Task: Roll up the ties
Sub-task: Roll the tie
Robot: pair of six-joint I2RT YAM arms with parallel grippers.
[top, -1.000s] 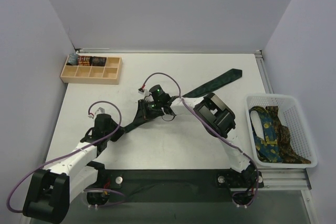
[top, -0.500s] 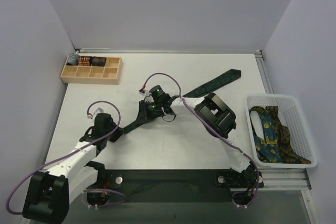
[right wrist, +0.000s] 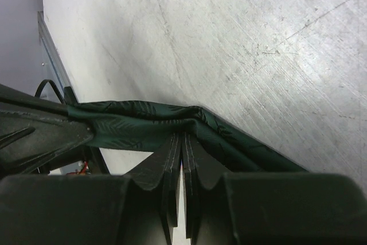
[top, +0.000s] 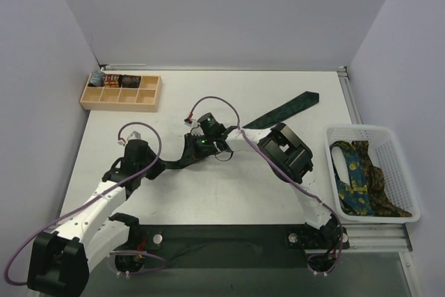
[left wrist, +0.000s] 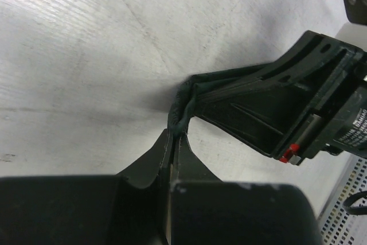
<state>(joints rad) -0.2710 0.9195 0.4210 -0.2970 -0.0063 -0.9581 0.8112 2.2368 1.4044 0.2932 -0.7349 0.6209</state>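
The left arm's wrist has swung away from the near edge over the past second, and the wide end of the dark green tie (top: 286,110) has slid slightly leftward on the white surface (top: 208,196). The left fingers (top: 162,165) are pinched shut on the tie's narrow end, which bunches into a small crumpled fold right at their tips in the left wrist view (left wrist: 172,139). The right fingers (top: 188,156) are likewise clamped tight on the tie a short way along, with the fabric puckering at the pinch (right wrist: 178,146). Seen close up, the cloth is smooth and faintly sheened with a tone-on-tone leaf-like weave (right wrist: 137,123). Beyond the right fingers, the tie runs flat and diagonal to its pointed wide tip near the far right of the scuffed, scratched surface. A white perforated plastic basket (top: 361,129) at the right edge holds a blue tie with yellow pattern (top: 352,180) and a brown patterned tie (top: 381,187), heaped loosely. A compartmented wooden tray (top: 122,101) sits at far left.
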